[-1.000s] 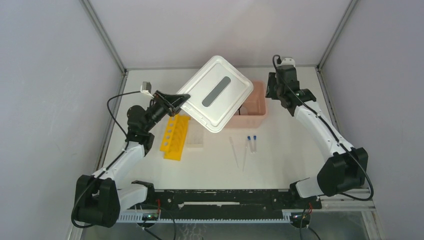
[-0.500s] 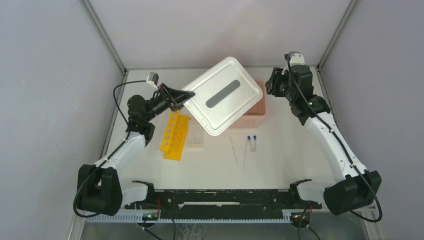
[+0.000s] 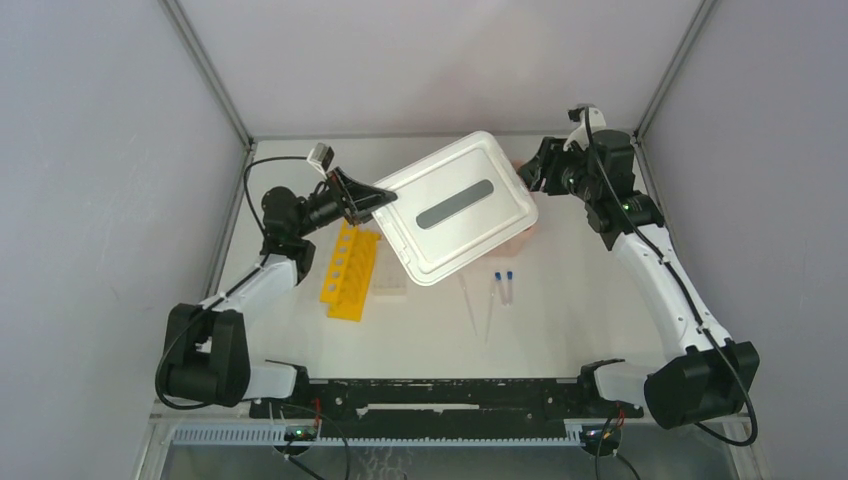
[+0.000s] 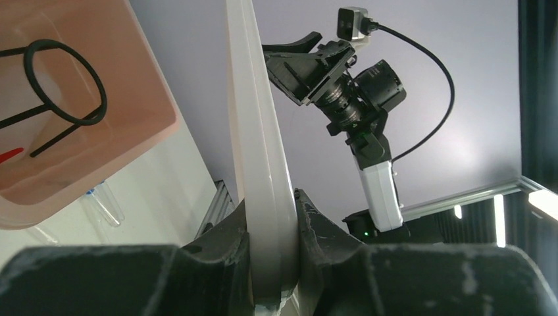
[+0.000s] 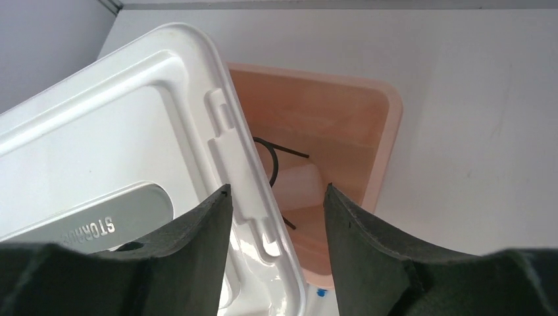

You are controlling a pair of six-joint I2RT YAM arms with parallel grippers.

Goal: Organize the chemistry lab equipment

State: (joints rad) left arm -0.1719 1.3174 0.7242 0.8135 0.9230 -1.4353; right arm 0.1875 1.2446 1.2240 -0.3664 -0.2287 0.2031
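My left gripper [image 3: 366,201] is shut on the left edge of the white lid [image 3: 458,205], holding it tilted in the air over the pink tub [image 3: 530,226]. In the left wrist view the lid's rim [image 4: 262,164] is clamped between both fingers. My right gripper [image 3: 531,176] is open at the lid's far right edge; in its view the lid's latch edge [image 5: 240,164] shows between its jaws, apart from them. The yellow tube rack [image 3: 350,270], clear grid rack [image 3: 390,284], two blue-capped tubes [image 3: 502,285] and two droppers [image 3: 478,308] lie on the table.
The pink tub [image 5: 358,125] holds a black wire ring [image 4: 62,82] and a translucent item [image 5: 299,184]. The side walls and frame posts stand close to both arms.
The left arm has swung the lid to the right, so it covers more of the tub. The right gripper has opened wider and shifted beside the lid's right edge.
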